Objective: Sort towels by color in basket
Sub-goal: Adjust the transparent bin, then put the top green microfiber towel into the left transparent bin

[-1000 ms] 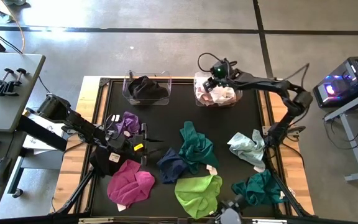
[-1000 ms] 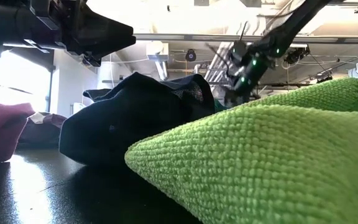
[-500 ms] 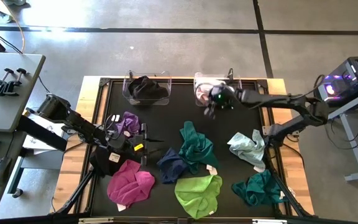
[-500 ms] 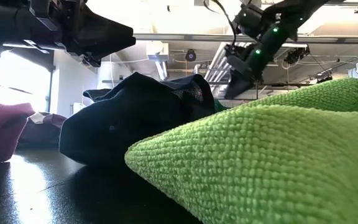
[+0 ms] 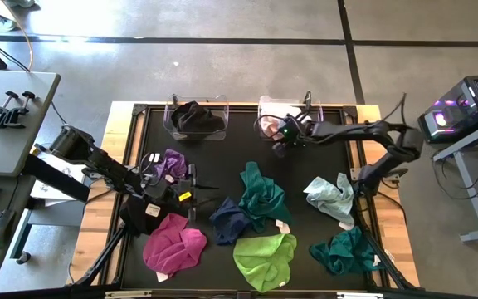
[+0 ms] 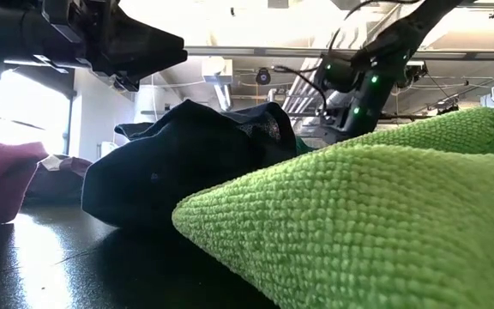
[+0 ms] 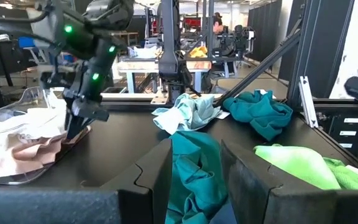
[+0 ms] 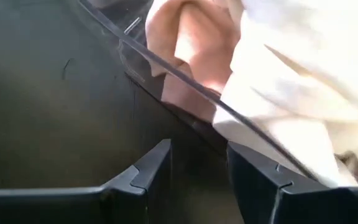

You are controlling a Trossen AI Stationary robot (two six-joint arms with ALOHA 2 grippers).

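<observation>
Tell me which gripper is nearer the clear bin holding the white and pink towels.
The right. The right gripper hangs just beside the bin, at its table-side edge. The left gripper is far off toward the table's left, near the purple towel.

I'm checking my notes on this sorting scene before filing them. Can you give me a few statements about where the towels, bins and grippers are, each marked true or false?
1. The right gripper holds a towel. False: its fingers are empty, beside the clear bin of white and pink towels.
2. The other bin holds a black towel. True.
3. The lime green towel lies in a bin. False: it lies on the mat.
4. The left gripper is near the purple towel. True.
5. The magenta towel lies on the mat. True.
</observation>
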